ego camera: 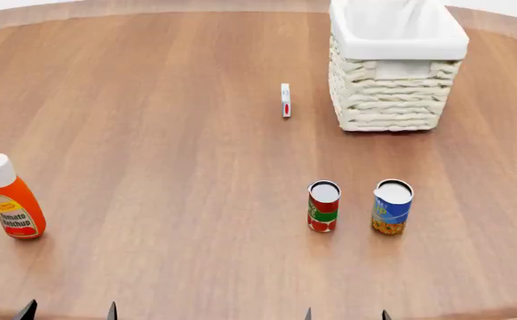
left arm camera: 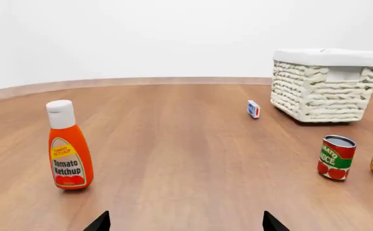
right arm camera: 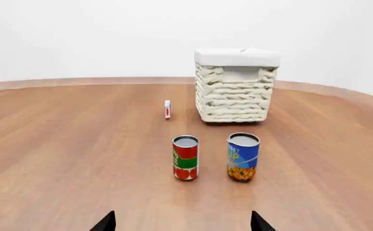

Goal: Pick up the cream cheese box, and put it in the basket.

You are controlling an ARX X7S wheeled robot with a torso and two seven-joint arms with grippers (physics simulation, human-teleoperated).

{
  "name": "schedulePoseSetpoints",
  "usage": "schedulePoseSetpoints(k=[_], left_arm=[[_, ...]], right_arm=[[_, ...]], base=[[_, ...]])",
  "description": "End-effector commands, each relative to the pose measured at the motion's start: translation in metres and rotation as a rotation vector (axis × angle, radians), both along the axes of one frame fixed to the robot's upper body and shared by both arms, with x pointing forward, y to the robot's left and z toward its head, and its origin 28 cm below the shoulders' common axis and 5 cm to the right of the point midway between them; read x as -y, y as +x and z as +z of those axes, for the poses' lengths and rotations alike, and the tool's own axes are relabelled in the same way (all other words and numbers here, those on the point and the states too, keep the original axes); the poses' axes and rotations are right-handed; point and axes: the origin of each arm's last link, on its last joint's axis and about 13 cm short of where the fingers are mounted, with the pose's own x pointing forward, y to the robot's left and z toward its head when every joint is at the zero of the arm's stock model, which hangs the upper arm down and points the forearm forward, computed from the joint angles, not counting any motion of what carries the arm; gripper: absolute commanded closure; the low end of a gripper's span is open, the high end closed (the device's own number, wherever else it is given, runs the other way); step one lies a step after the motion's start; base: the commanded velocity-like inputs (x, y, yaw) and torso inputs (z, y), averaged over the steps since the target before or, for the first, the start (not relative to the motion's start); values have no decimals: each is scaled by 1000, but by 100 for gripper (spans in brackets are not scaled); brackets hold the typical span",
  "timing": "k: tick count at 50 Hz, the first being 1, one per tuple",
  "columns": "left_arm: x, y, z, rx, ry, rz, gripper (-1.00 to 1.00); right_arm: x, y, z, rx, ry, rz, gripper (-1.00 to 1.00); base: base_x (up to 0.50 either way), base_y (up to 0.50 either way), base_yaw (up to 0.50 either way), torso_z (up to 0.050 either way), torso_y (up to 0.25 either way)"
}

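The cream cheese box is a small thin white carton with a red mark, standing on edge on the wooden table just left of the basket. It also shows in the left wrist view and the right wrist view. The basket, woven cream-white with a white liner, stands at the far right. My left gripper and right gripper are open and empty at the table's near edge, far from the box. Only their fingertips show.
A red-green can and a blue-yellow can stand side by side in front of the right gripper, between it and the basket. An orange tomato ketchup bottle stands at the near left. The round table's edge runs just below the grippers.
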Motion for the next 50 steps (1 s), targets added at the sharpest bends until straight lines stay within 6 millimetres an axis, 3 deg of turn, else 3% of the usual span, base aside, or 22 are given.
schedulePoseSetpoints(k=[1, 13, 20, 27, 40, 50], left_arm=[[0, 1, -1, 0, 0, 0, -100], [1, -1, 1, 4, 7, -6, -100], [2, -6, 17, 52, 9, -11, -100], [3, -11, 31, 100, -8, -20, -100], [3, -33, 80, 258, -24, -27, -100], [3, -45, 99, 328, -32, -30, -100]], right_arm=[[0, 0, 0, 0, 0, 0, -100], [0, 0, -3, -13, -7, -1, -100], [-1, -2, 7, 17, -11, 1, -100], [-2, -9, 29, 85, -20, 6, -100], [-8, -33, 85, 250, -17, 42, -100], [-9, -45, 106, 320, -10, 50, -100]], base=[[0, 0, 0, 0, 0], [0, 0, 0, 0, 0], [0, 0, 0, 0, 0], [0, 0, 0, 0, 0], [0, 0, 0, 0, 0], [0, 0, 0, 0, 0]])
